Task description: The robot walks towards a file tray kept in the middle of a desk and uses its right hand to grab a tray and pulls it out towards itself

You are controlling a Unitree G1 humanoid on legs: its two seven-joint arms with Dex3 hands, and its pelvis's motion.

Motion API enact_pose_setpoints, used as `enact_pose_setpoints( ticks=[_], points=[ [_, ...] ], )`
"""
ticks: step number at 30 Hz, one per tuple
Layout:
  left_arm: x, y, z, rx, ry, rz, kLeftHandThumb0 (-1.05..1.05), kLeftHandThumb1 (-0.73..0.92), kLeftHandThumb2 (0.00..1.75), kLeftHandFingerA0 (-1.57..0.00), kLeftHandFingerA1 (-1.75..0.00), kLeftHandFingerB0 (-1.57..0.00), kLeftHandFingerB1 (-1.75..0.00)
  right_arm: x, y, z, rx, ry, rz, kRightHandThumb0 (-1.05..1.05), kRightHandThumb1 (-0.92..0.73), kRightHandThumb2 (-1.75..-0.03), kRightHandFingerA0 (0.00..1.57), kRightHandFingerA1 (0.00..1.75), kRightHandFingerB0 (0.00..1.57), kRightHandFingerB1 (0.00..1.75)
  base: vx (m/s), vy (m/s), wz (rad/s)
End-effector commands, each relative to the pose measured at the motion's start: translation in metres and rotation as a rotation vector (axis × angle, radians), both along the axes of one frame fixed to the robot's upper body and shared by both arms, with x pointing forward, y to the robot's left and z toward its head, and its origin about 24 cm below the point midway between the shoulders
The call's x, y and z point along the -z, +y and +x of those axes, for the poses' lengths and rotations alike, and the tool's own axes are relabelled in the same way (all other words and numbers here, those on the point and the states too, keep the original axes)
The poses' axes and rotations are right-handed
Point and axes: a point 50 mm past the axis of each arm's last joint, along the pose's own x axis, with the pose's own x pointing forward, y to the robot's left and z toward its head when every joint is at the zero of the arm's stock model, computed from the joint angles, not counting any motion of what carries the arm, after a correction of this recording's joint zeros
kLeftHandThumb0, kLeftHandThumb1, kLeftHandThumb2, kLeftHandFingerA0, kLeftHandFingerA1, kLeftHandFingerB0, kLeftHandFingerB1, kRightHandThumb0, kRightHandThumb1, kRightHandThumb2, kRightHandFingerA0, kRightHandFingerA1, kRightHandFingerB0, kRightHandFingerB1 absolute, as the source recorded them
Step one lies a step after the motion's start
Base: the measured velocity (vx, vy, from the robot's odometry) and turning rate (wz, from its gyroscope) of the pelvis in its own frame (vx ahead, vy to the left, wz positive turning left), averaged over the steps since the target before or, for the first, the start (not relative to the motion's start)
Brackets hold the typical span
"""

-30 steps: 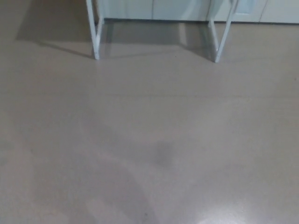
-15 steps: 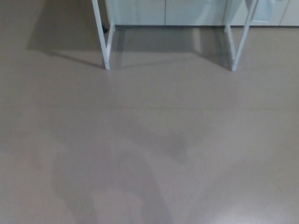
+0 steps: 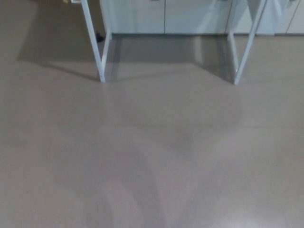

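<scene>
Two white desk legs [image 3: 94, 42] — one pair at upper left, another [image 3: 243, 47] at upper right — are seen standing on a grey-beige floor [image 3: 152, 156]. Pale cabinet fronts [image 3: 166, 16] are ranged along the top edge behind them. File tray: not shown. Hands: neither is shown, so their state cannot be told.

Desk legs [image 3: 97, 52] on floor [image 3: 152, 156], cabinets [image 3: 166, 16] behind.

white desk legs [image 3: 94, 42]: 4 | pale cabinet doors [image 3: 137, 16]: several, count unclear
</scene>
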Motion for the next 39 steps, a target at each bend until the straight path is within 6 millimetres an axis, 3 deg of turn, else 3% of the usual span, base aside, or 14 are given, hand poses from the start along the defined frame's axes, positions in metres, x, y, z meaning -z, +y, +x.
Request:
enact_pose_setpoints(
  ticks=[1, 2, 7, 8, 11, 17, 25, 30, 31, 32, 33, 37, 38, 39],
  points=[
    [-0.0072, 0.0095, 0.0018, 0.014, -0.023, 0.061, -0.27, 0.20, 0.99, -0.55, -0.84, -0.29, -0.67, -0.0028, -0.0033, 0.0039, -0.018, -0.022, -0.022, -0.18, -0.34, -0.83, 0.50, 0.67, 0.22, 0.53, 0.32, 0.163, -0.37],
    [-0.0068, 0.0093, 0.0012, 0.012, -0.022, 0.060, -0.34, 0.17, 1.07, -0.47, -1.02, -0.27, -0.77, -0.0019, -0.0039, 0.0029, -0.019, -0.016, -0.023, -0.18, -0.34, -0.83, 0.51, 0.68, 0.23, 0.54, 0.23, 0.155, 0.07],
    [-0.0074, 0.0093, 0.0028, 0.012, -0.027, 0.055, -0.29, 0.17, 1.08, -0.46, -1.10, -0.25, -0.79, -0.0007, -0.0032, 0.0040, -0.026, -0.009, -0.027, -0.18, -0.34, -0.82, 0.54, 0.69, 0.22, 0.54, 0.22, 0.049, 0.09],
    [-0.0076, 0.0096, 0.0022, 0.023, -0.027, 0.059, -0.28, 0.21, 1.00, -0.57, -0.86, -0.29, -0.67, -0.0004, -0.0030, 0.0038, -0.028, -0.007, -0.029, -0.19, -0.34, -0.82, 0.52, 0.68, 0.22, 0.53, 0.21, -0.080, 0.10],
    [-0.0064, 0.0099, 0.0010, 0.017, -0.010, 0.067, -0.27, 0.22, 0.99, -0.53, -0.82, -0.29, -0.66, 0.0008, -0.0032, 0.0013, -0.014, -0.006, -0.020, -0.18, -0.34, -0.82, 0.52, 0.69, 0.22, 0.54, 0.21, -0.153, 0.09],
    [-0.0065, 0.0101, 0.0005, 0.005, -0.019, 0.051, -0.28, 0.21, 0.99, -0.64, -0.90, -0.30, -0.67, -0.0005, -0.0021, 0.0005, -0.042, -0.006, -0.029, -0.19, -0.34, -0.83, 0.50, 0.68, 0.22, 0.54, 0.40, -0.165, 0.16],
    [-0.0067, 0.0101, 0.0013, 0.027, -0.005, 0.069, -0.37, 0.22, 1.00, -0.55, -0.88, -0.34, -0.72, -0.0003, -0.0020, 0.0001, -0.060, -0.005, -0.035, -0.19, -0.35, -0.83, 0.53, 0.69, 0.22, 0.53, 0.24, -0.059, -0.06],
    [-0.0067, 0.0103, 0.0034, 0.007, -0.013, 0.057, -0.28, 0.21, 0.97, -0.56, -0.83, -0.35, -0.69, 0.0000, -0.0022, 0.0031, -0.063, -0.003, -0.042, -0.19, -0.35, -0.83, 0.52, 0.68, 0.22, 0.53, 0.38, 0.139, -0.15],
    [-0.0067, 0.0102, 0.0041, 0.012, -0.009, 0.062, -0.29, 0.20, 0.97, -0.58, -0.84, -0.36, -0.69, 0.0000, -0.0022, 0.0036, -0.066, 0.000, -0.047, -0.19, -0.34, -0.83, 0.54, 0.69, 0.22, 0.53, 0.49, 0.205, -0.41],
    [-0.0067, 0.0100, 0.0047, 0.016, -0.005, 0.067, -0.32, 0.19, 1.02, -0.52, -1.03, -0.33, -0.78, 0.0002, -0.0023, 0.0038, -0.066, 0.001, -0.046, -0.19, -0.34, -0.83, 0.54, 0.69, 0.22, 0.53, 0.40, 0.140, 0.06],
    [-0.0066, 0.0100, 0.0045, 0.030, 0.003, 0.071, -0.28, 0.22, 0.99, -0.58, -0.84, -0.35, -0.69, -0.0007, -0.0019, 0.0033, -0.069, -0.003, -0.042, -0.19, -0.35, -0.83, 0.55, 0.70, 0.22, 0.53, 0.35, 0.127, 0.09],
    [-0.0066, 0.0105, 0.0043, 0.017, 0.003, 0.065, -0.27, 0.21, 0.98, -0.54, -0.81, -0.36, -0.69, -0.0008, -0.0006, 0.0020, -0.070, 0.002, -0.038, -0.18, -0.35, -0.83, 0.50, 0.67, 0.22, 0.53, 0.26, 0.035, 0.09],
    [-0.0067, 0.0103, 0.0042, 0.020, -0.001, 0.061, -0.31, 0.20, 1.04, -0.45, -0.94, -0.34, -0.77, 0.0000, -0.0016, 0.0016, -0.080, 0.009, -0.042, -0.19, -0.36, -0.84, 0.47, 0.66, 0.21, 0.53, 0.27, -0.044, 0.16],
    [-0.0069, 0.0102, 0.0046, 0.029, 0.001, 0.072, -0.33, 0.21, 1.04, -0.48, -0.94, -0.36, -0.77, 0.0006, -0.0018, 0.0019, -0.079, 0.009, -0.046, -0.21, -0.34, -0.83, 0.53, 0.69, 0.22, 0.53, 0.30, -0.090, 0.09]
  ],
)
